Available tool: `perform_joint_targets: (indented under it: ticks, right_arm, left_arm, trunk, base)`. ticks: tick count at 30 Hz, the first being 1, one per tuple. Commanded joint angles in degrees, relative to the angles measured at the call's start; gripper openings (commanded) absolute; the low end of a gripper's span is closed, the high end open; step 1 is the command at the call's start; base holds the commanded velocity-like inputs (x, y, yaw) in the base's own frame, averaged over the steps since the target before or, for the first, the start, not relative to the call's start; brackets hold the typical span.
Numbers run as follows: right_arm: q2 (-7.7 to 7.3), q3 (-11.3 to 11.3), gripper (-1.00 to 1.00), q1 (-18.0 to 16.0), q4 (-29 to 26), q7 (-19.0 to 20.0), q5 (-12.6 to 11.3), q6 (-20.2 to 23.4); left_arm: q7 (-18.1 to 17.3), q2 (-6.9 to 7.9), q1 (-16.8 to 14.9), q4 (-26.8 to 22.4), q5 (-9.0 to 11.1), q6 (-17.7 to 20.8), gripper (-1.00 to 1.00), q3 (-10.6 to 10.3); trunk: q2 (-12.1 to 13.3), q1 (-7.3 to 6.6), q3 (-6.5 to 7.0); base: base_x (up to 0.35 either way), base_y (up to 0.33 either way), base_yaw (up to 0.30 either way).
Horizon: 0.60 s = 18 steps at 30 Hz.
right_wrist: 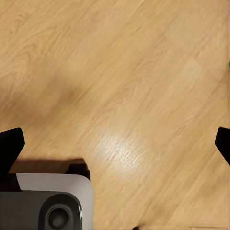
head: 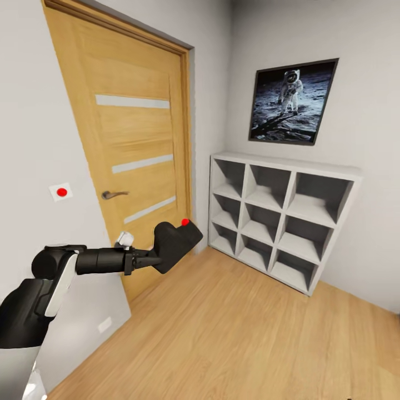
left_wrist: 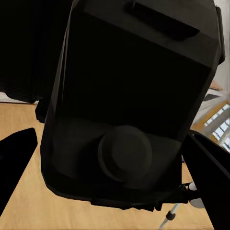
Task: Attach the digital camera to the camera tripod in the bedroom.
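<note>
My left gripper (head: 151,257) is shut on the digital camera (head: 176,240), a chunky black body with a small red button (head: 185,222) on top. I hold it out at about waist to chest height in front of the wooden door. In the left wrist view the digital camera (left_wrist: 129,96) sits between the two dark fingers (left_wrist: 17,158). My right gripper (right_wrist: 116,146) is open, its fingertips (right_wrist: 9,148) wide apart over bare wood floor with nothing between them. A leg of the camera tripod shows at the lower right of the left wrist view.
A closed wooden door (head: 133,139) with a lever handle stands right ahead at the left. A white cube shelf (head: 278,222) lines the right wall under an astronaut picture (head: 291,103). Light wood floor (head: 233,333) stretches open in front. My own base (right_wrist: 45,201) is below the right gripper.
</note>
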Motion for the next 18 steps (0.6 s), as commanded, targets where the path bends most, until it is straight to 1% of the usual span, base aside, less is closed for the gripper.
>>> perform_joint_targets:
  ticks: [1, 12, 18]
  right_arm:
    - [-0.05, -0.5, 1.0, -0.1, 0.3, 0.1, 0.5, -0.4]
    - [-0.04, -0.5, 1.0, -0.1, 0.3, 0.1, 0.4, -0.4]
    - [-0.05, -0.5, 1.0, -0.1, 0.3, 0.1, 0.5, -0.4]
  left_arm:
    - [-0.1, 0.05, 0.0, 0.0, 0.2, 0.3, -1.0, 0.0]
    - [0.0, 0.05, 0.0, 0.0, 0.2, 0.3, -1.0, -0.1]
    - [0.0, 0.05, 0.0, 0.0, 0.2, 0.3, -1.0, -0.1]
  trunk:
    - [-0.1, 0.05, -0.13]
    - [-0.1, 0.05, -0.13]
    - [-0.1, 0.05, -0.13]
  base:
    - [0.111, 0.073, -0.3]
    - [0.142, 0.085, -0.3]
    - [0.162, 0.017, -0.3]
